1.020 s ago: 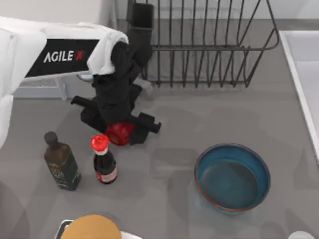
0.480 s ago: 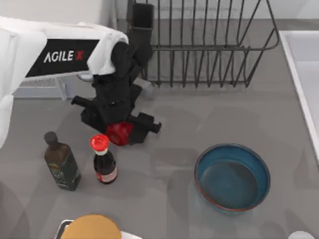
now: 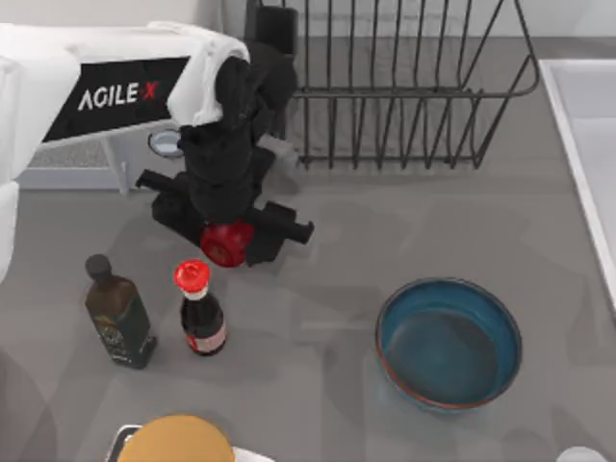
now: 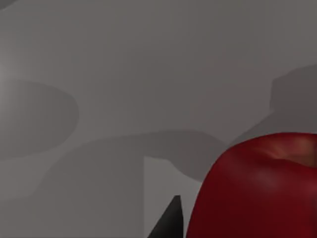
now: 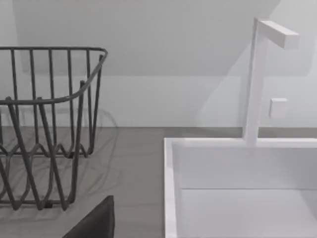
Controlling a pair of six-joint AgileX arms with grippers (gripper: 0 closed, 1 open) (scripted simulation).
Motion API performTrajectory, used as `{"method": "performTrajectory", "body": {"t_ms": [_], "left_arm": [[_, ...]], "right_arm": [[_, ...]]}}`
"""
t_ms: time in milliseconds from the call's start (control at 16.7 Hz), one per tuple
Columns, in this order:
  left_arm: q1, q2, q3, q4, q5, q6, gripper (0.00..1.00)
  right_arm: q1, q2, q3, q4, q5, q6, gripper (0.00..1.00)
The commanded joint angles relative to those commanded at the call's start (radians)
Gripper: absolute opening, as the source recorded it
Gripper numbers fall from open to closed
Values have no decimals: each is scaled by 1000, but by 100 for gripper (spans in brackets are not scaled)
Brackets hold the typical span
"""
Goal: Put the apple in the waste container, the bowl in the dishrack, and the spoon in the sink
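Note:
My left gripper (image 3: 231, 241) is shut on the glossy red apple (image 3: 223, 246) at the table's left-middle, just behind the red-capped sauce bottle. Close up, the apple (image 4: 257, 188) shows with a dark fingertip (image 4: 168, 220) beside it and grey tabletop beyond. The teal-blue bowl (image 3: 449, 343) with a reddish-brown rim stands upright to the front right, apart from the gripper. The dark wire dishrack (image 3: 404, 96) stands at the back, its black utensil cup (image 3: 273, 29) by my left arm. The pale sink (image 3: 576, 115) runs along the right edge. The spoon and waste container are out of view.
A red-capped sauce bottle (image 3: 200, 310) and an olive-green bottle (image 3: 117, 313) stand front left, close to the apple. A white microwave knob (image 3: 166, 142) peeks from under my left arm. A brown round item (image 3: 177, 441) lies at the front edge. A white faucet (image 5: 255, 79) rises behind the sink (image 5: 169, 188).
My left gripper has moved a little toward the back of the table with the apple held in it, away from the sauce bottle. The bowl and bottles have not moved.

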Motion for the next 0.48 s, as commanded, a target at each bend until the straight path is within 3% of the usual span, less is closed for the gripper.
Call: {"method": "performTrajectory", "body": {"t_ms": [300, 480], "left_arm": [[0, -57, 156, -232, 0, -3, 0], [1, -78, 197, -279, -1, -3, 0]], "right_arm": [[0, 0, 0, 0, 0, 0, 100], [0, 0, 0, 0, 0, 0, 100]]}}
